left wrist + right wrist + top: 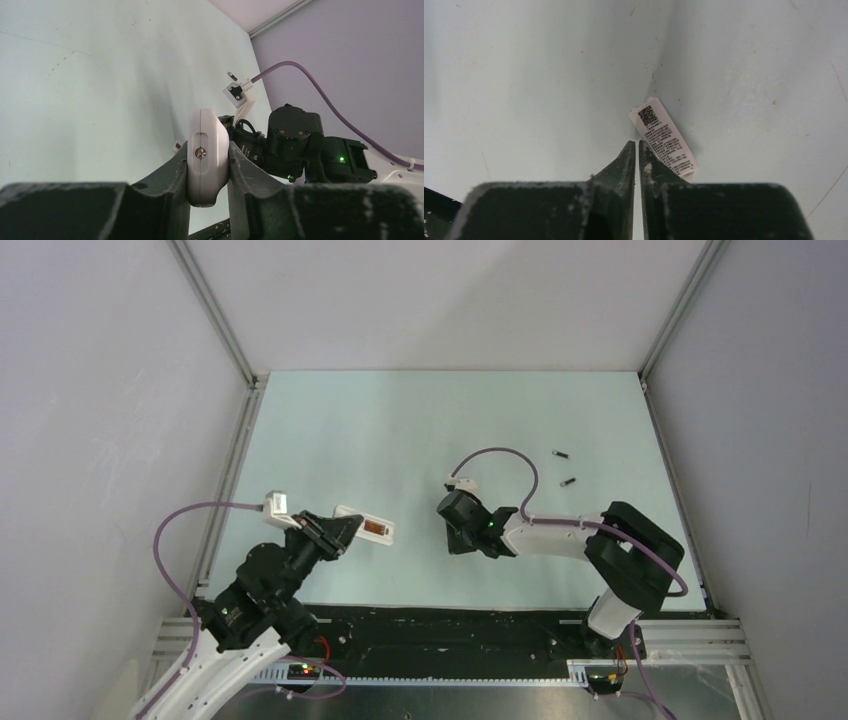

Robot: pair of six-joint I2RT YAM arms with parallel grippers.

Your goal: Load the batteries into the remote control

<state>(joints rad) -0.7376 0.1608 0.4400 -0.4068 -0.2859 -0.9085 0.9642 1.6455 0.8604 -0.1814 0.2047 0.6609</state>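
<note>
Top external view: the slim white plastic remote control (375, 528) is clamped by the left gripper (207, 149) and is best held level beside the closed right gripper (634, 145).

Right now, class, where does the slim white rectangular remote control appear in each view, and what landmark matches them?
Top external: left of centre, slim white rectangular remote control in the left end effector.
Left wrist: centre, end-on, clamped between dark fingers.
Right wrist: not in it.
Shared landmark: right end effector, right of the remote from above, behind it from the left wrist, bottom of its own view.
</note>
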